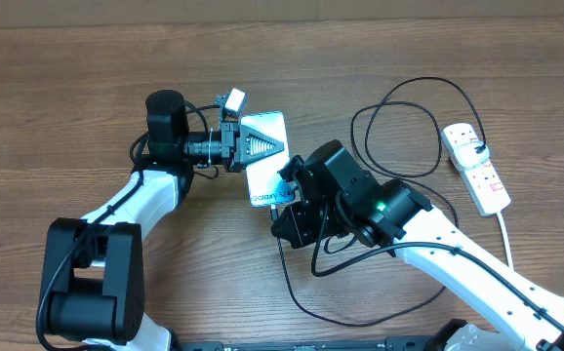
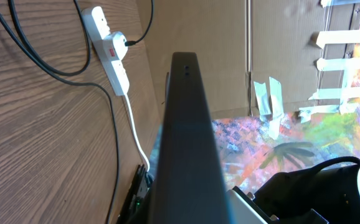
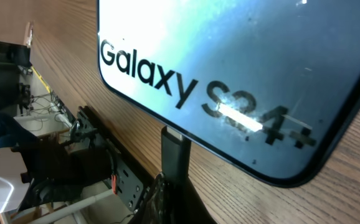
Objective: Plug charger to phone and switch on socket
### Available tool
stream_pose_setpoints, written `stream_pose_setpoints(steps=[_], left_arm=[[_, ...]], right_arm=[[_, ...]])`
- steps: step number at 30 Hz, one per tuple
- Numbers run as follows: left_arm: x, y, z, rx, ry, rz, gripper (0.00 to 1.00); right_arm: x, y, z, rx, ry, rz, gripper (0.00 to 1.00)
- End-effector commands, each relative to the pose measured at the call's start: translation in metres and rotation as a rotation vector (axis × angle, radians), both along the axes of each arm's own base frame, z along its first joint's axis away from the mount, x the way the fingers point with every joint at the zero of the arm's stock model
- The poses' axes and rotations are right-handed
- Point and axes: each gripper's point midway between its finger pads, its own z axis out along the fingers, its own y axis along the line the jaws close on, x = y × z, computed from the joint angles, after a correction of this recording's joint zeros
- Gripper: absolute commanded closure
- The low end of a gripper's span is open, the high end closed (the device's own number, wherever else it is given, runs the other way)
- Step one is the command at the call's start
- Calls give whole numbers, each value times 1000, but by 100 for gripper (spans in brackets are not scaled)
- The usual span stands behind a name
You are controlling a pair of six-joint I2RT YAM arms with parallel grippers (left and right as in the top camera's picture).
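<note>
Pointing phone (image 1: 261,181) Galaxy end at right jaws clenching charger (image 3: 177,155); left jaws grasp opposite end.

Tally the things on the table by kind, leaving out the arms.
phone: 1
charger: 1
socket: 1
Total: 3

Robotics lab bench, wood-grain table (image 1: 67,58), taped cardboard wall (image 2: 279,50), cluttered equipment (image 3: 18,93) beyond the table edge.
</note>
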Motion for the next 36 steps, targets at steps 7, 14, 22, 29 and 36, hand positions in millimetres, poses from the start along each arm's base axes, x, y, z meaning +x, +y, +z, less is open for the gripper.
stream_pose_setpoints(steps=[7,14,22,29,36], left_arm=[[-2,-1,13,-21,-91,-46,96],[0,2,13,-18,-98,-32,96],[0,1,13,-18,-98,-33,96],[0,1,13,-19,-98,-33,96],[0,1,13,-18,-98,-33,96]], right_arm=[[4,3,8,22,-8,-17,96],[3,1,9,19,-13,-20,96],[7,-1,8,3,-26,-36,96],[11,-2,7,-5,-8,-85,96],[14,0,9,9,3,-121,96]])
